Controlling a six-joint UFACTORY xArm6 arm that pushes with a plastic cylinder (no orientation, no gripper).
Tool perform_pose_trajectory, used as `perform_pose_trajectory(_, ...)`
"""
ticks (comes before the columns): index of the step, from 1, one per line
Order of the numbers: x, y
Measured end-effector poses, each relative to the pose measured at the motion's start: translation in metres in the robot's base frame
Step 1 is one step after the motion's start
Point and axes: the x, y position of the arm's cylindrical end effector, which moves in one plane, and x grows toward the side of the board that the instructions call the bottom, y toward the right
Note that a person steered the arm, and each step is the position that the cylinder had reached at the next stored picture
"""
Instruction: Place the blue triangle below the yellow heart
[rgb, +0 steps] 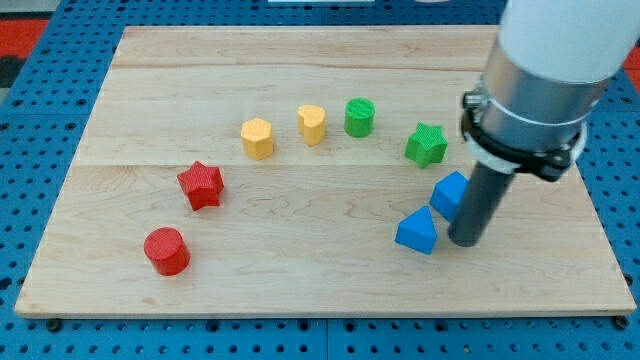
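Observation:
The blue triangle (417, 232) lies on the wooden board (300, 270) at the lower right. The yellow heart (312, 123) sits near the top middle, far up and to the left of the triangle. My tip (465, 241) rests on the board just right of the blue triangle, close to or touching it. A blue cube (450, 193) sits just above the triangle, partly hidden behind the rod.
A yellow hexagon (257, 137) sits left of the heart. A green cylinder (360, 117) and a green star (426, 144) lie right of it. A red star (201, 184) and a red cylinder (166, 250) lie at the left. Blue pegboard surrounds the board.

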Motion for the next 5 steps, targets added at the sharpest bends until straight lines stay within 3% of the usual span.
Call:
perform_pose_trajectory(2,0.023,-0.051)
perform_pose_trajectory(3,-0.017,-0.068)
perform_pose_trajectory(5,-0.006,-0.100)
